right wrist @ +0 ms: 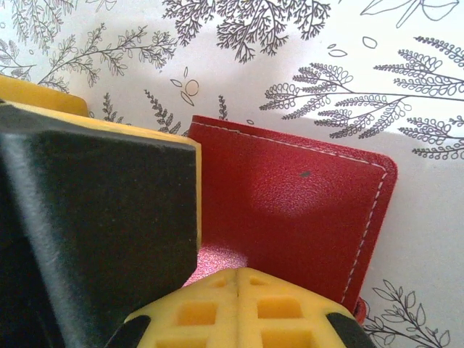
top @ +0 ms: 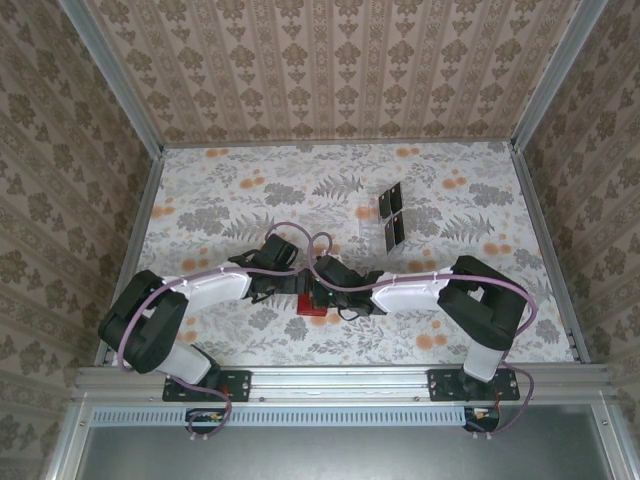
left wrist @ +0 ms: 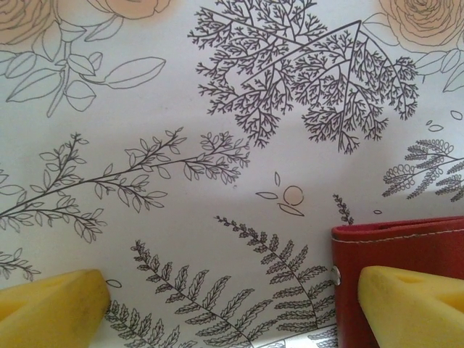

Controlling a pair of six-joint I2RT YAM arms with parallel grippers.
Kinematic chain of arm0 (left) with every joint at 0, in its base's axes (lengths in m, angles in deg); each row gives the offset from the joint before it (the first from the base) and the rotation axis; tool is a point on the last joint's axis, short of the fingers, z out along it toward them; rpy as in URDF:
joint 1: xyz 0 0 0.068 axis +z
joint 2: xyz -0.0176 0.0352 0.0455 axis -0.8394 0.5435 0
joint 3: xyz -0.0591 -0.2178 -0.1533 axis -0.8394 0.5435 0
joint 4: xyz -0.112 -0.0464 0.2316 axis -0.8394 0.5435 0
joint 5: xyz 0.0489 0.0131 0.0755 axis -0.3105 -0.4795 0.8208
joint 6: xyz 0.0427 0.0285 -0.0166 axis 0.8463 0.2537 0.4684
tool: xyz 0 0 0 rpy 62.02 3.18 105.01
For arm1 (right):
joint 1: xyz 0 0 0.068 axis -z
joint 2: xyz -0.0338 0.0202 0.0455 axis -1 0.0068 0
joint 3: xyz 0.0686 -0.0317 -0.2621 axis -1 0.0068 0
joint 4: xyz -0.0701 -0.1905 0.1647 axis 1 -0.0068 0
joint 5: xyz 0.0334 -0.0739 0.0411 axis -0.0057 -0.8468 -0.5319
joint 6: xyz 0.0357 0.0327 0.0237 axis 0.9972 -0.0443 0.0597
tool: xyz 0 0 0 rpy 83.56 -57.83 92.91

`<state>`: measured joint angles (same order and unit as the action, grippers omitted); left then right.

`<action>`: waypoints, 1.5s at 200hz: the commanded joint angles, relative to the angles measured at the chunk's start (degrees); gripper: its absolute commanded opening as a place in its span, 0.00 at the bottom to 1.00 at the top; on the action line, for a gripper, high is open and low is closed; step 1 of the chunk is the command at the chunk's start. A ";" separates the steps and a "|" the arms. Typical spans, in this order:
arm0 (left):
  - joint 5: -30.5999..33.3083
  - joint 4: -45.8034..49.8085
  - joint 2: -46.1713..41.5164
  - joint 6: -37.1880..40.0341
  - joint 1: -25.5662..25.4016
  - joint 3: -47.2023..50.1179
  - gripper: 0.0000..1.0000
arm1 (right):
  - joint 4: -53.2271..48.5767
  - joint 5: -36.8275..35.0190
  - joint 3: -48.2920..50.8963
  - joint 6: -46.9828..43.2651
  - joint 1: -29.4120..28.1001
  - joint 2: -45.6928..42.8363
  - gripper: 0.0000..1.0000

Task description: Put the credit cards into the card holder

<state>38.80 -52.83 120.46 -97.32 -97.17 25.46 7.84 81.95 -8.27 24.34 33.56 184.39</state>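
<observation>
**Jaws spread on the left, clenched on the right, over the red wallet**

Jaws of the left gripper are seen spread wide, with nothing held between them. One yellow fingertip is placed over the card holder, at 4 o'clock in the left wrist view, and the other over bare cloth at 8 o'clock. The right gripper is clenched. In its own view the red leather, edged with white stitching, is spread from the centre toward 3 o'clock. Whether an edge of it is pinched cannot be told.

From above, the card holder is found near the middle of the table, toward the 6 o'clock edge, where both grippers are brought together. The credit cards are held in a clear rack at 1 o'clock from the card holder, well apart from it.

The table is covered with a pale cloth printed with grey ferns and orange flowers. It is enclosed on three sides by walls papered in a beige damask stripe. Metal rails are set along the near edge and in the corners
</observation>
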 commanded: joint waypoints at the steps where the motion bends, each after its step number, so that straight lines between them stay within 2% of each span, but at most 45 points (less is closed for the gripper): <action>1: -3.79 -1.25 2.11 -1.45 -0.68 1.69 1.00 | -5.14 0.93 2.81 2.29 -0.99 6.27 0.00; 99: -3.88 -1.59 2.82 -2.07 -0.77 1.59 1.00 | -4.56 1.51 -2.07 -2.80 0.24 -4.48 0.00; 190: -4.09 -2.26 3.12 -2.34 -0.88 2.14 1.00 | -3.31 -0.10 -2.20 -2.07 1.51 -2.78 0.00; 300: -4.15 -2.62 3.21 -2.60 -1.38 2.37 1.00 | -1.62 1.55 -2.76 -1.19 1.99 0.94 0.00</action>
<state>39.43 -53.53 120.74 -98.22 -97.61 25.52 5.54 82.91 -10.10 22.39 35.26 183.58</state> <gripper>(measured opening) 0.997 0.058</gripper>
